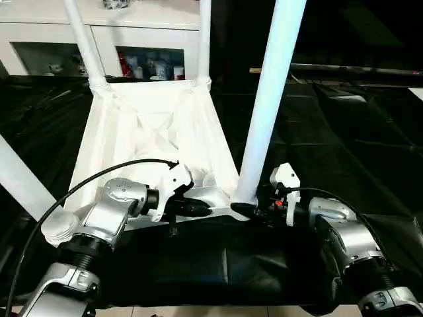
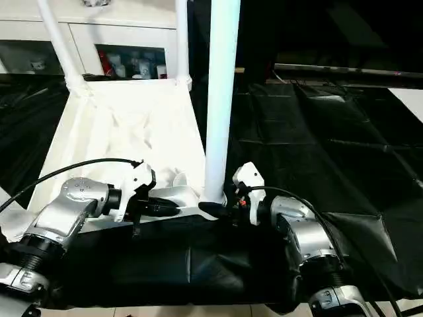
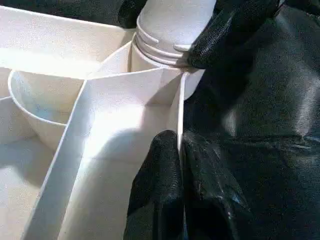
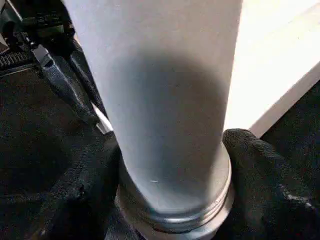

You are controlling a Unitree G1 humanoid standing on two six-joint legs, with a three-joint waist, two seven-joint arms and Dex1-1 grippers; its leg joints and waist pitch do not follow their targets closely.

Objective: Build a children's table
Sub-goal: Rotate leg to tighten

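Tabletop (image 1: 155,142) lies upside down on the black-draped table (image 1: 350,152), ribbed underside up. Two far legs (image 1: 84,46) (image 1: 204,41) stand in the far corner sockets; another leg (image 1: 20,181) shows at the near left edge. The near-right leg (image 1: 269,99) stands upright in its corner socket (image 3: 150,55), thread rings at its base still showing above the socket rim, so prob. not fully seated.

Left gripper (image 1: 198,209): fingers (image 3: 165,200) pressed together, pinching the thin near wall of the tabletop just beside that socket. Right gripper (image 1: 254,211): fingers (image 4: 265,175) spread to the leg's width, wrapped around the leg's base, one each side, touching it just above the rings.

Step in hand, as I read it: seating or screwing this last leg home while left steadies the top.

To do it well:
- Keep the left pinch firm on the wall, so the top doesn't spin or slide on the slick black cover.
- Keep the leg upright w/ respect to the socket; any tilt risks cross-threading or jamming.
- Grip low, close to the rings, as now; more control there than up the tube.
- Turn in short strokes, re-grip, repeat; push down lightly while turning.
- Done when the rings vanish into the socket and the leg matches the far two in stance.

Risk: smooth tapered tube may slip in the fingers.
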